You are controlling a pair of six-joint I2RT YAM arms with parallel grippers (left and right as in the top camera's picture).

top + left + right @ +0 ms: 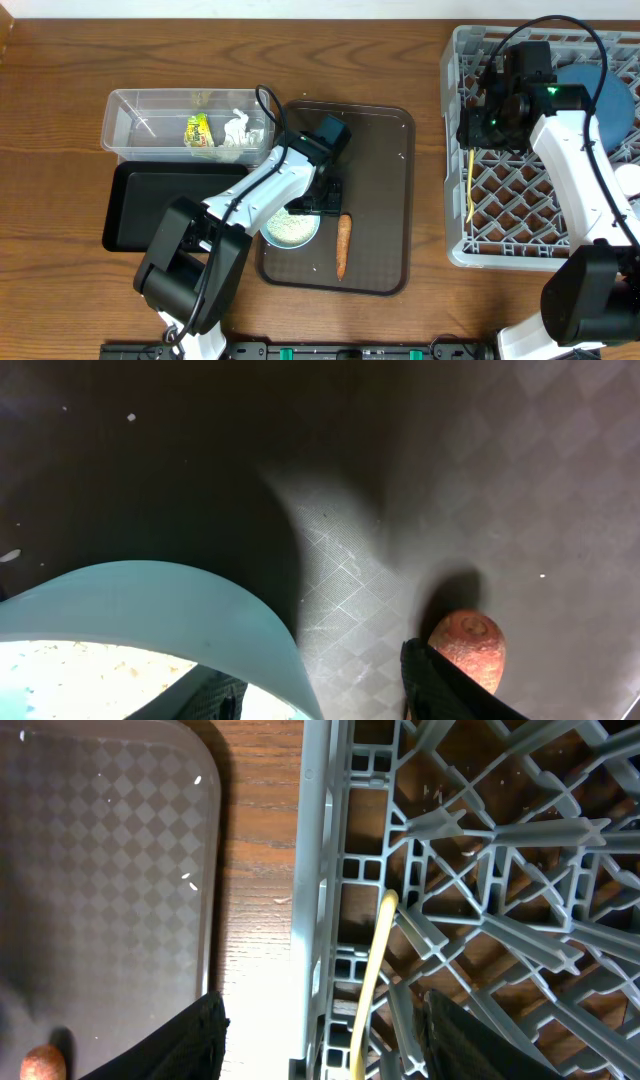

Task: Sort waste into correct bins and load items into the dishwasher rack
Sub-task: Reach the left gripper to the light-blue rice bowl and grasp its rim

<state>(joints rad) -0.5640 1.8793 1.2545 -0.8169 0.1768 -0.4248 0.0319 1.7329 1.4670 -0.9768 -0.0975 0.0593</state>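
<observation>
Overhead: the left claw (322,196) sits low over the brown serving tray (385,130), at the light blue cup (290,228) of rice grains (288,230). The carrot (343,245) lies just beside it. The right claw (482,120) hangs above the dishwasher rack (520,245).

Left wrist: the claw is wide and grips nothing, with the cup wall between its fingers. Risk: a pinch on the rim may tip the cup and scatter rice across the tray. The outer finger (450,685) may knock the carrot.

Right wrist: the claw is wide and empty. The yellow spoon (372,975) lies in the lattice below.
</observation>
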